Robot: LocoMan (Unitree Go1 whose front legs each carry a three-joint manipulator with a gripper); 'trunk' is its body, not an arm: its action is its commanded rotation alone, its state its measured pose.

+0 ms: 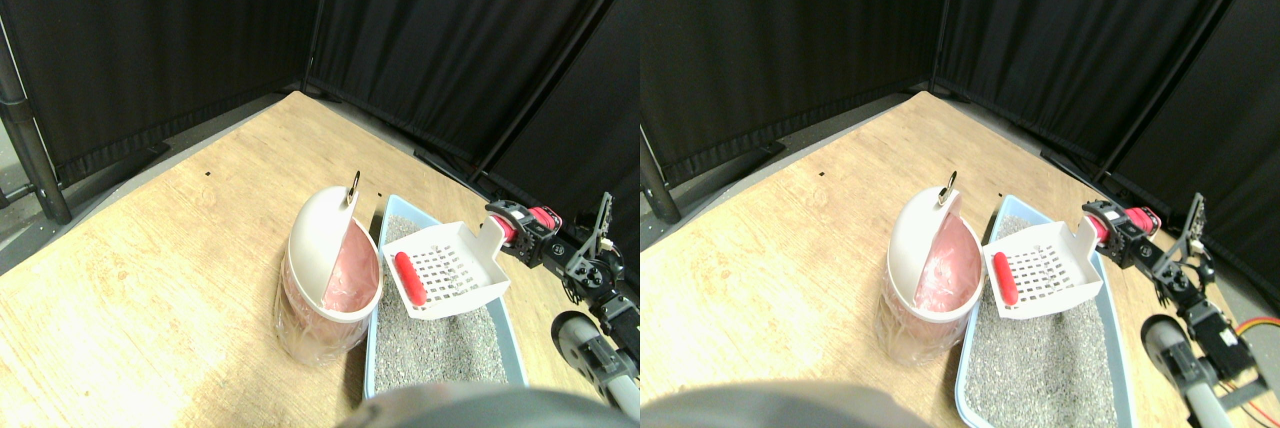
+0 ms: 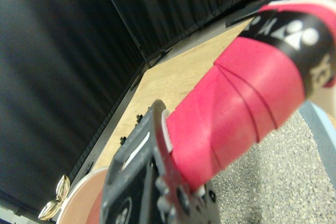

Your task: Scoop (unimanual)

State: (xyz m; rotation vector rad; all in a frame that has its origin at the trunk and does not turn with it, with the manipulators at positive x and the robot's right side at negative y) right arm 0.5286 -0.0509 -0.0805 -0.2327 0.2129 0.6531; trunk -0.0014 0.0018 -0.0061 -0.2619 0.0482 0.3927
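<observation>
**Scoop held level above the litter tray, red piece aboard**

Scoop [image 1: 445, 268], a white slotted one, is shown lifted clear of the grey litter [image 1: 432, 343] in the pale blue tray [image 1: 372, 348], its pan roughly level and hanging over the tray's far end. A small red cylinder [image 1: 410, 278] is seen lying inside the pan, against its left wall. The scoop's handle [image 2: 236, 108], wrapped in red tape with a black band, is clamped by the right gripper [image 1: 522, 233]; in the wrist view the dark jaw frame is pressed tight against the red wrap, so the jaws are judged closed on the handle.

Just left of the tray, touching or nearly touching it, a white bin [image 1: 325, 273] with a pink liner is standing on the wooden table [image 1: 150, 258], its domed lid tipped open and a small metal clip [image 1: 353, 184] showing at its top. Black curtains [image 1: 200, 38] close off the background.

The lifting step appears finished: the catch is out of the litter and being carried. The emptying step is judged to be at hand. For that, the pan would need to be moved left until it sits over the bin's opening, kept level on the way so the red piece is not rolled off, and then tilted toward the liner. Clearance past the raised lid would need watching.
</observation>
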